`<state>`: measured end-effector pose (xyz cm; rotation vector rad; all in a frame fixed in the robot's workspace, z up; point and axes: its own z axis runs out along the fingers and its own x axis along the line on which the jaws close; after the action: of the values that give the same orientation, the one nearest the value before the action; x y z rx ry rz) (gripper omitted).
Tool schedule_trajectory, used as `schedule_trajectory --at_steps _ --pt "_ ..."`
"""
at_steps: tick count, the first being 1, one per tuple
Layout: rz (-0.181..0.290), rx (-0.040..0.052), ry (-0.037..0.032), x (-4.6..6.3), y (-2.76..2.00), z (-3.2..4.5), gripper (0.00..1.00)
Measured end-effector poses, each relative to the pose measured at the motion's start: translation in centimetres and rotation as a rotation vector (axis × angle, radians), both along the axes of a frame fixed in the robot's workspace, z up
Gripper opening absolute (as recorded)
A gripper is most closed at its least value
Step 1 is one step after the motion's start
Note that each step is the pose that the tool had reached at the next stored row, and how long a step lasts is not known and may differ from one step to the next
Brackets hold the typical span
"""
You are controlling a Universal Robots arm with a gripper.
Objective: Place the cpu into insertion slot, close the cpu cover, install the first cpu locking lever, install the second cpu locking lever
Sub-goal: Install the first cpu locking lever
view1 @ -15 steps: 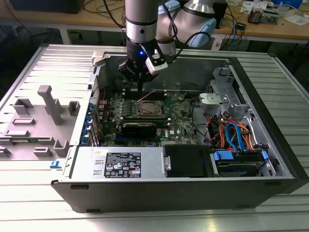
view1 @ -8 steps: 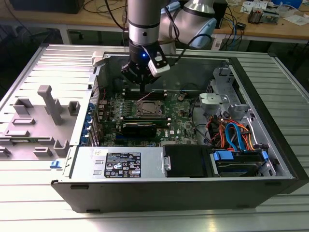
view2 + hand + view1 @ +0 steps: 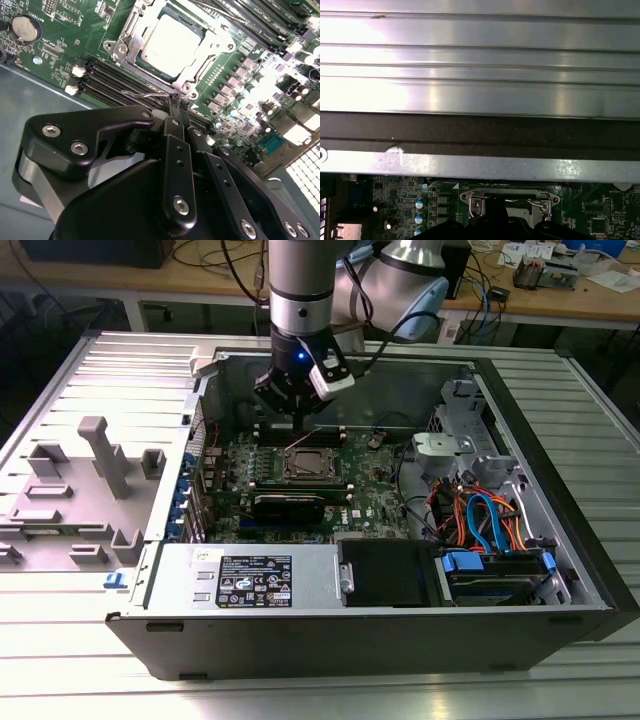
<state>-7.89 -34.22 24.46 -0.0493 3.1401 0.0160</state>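
Note:
The cpu [image 3: 172, 42] lies flat in the insertion slot [image 3: 308, 465], its silver top showing through the window of the cpu cover [image 3: 216, 47], which is down over it. A thin wire locking lever [image 3: 142, 93] runs along the socket's edge to my fingertips. My gripper [image 3: 176, 102] is shut, its black fingers [image 3: 179, 150] pressed together, the tips at that lever's end beside the socket corner. In the exterior view the gripper [image 3: 297, 418] hangs just behind the socket, inside the open computer case. The first wrist view catches the socket's edge [image 3: 510, 197] with a wire lever [image 3: 527, 202] across it.
Black memory slots [image 3: 115, 80] run right beside the fingertips. A coin battery [image 3: 25, 27] sits on the green board. The case wall [image 3: 480, 130] stands close behind the gripper. A power supply [image 3: 255, 575] and a cabled drive cage [image 3: 490, 520] fill the near side.

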Motion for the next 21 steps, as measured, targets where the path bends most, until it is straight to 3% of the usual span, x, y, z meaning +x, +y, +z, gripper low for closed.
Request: schedule_trajectory --at_steps 9,21 --pt "-0.019 -0.0007 -0.0013 0.21 0.07 -0.48 0.11" --pt "-0.019 -0.0032 -0.0014 0.85 0.66 -1.04 0.11"
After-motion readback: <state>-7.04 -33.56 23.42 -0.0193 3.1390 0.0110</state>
